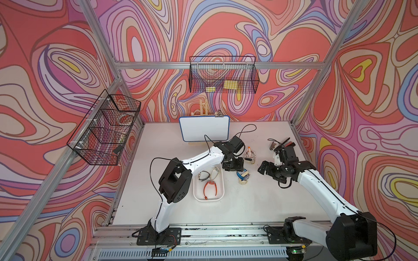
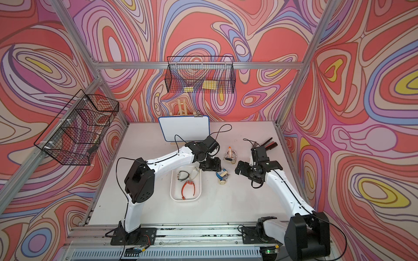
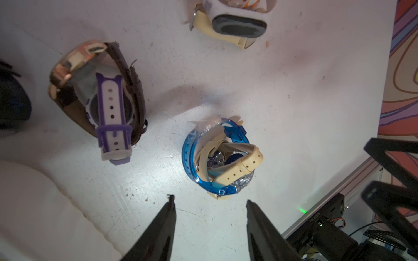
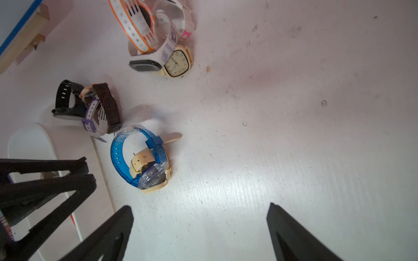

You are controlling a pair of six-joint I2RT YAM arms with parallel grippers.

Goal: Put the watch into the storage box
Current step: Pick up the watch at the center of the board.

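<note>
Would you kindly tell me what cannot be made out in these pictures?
Top views: brown-strapped watch bundle, hidden under the left arm.
Left wrist view: storage box, blurred and cut by the edge.
Right wrist view: blue watch bundle's dial, under crinkled film.
Top views: wire basket's contents, too small behind mesh.

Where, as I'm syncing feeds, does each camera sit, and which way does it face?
Both top views: high above the front edge, facing down toward the back wall; both arms, storage box.
Left wrist: on the left arm, facing down past the open left gripper at the blue watch.
Right wrist: on the right arm, facing down past the open right gripper at the table.
Shared: all show that watch.
</note>
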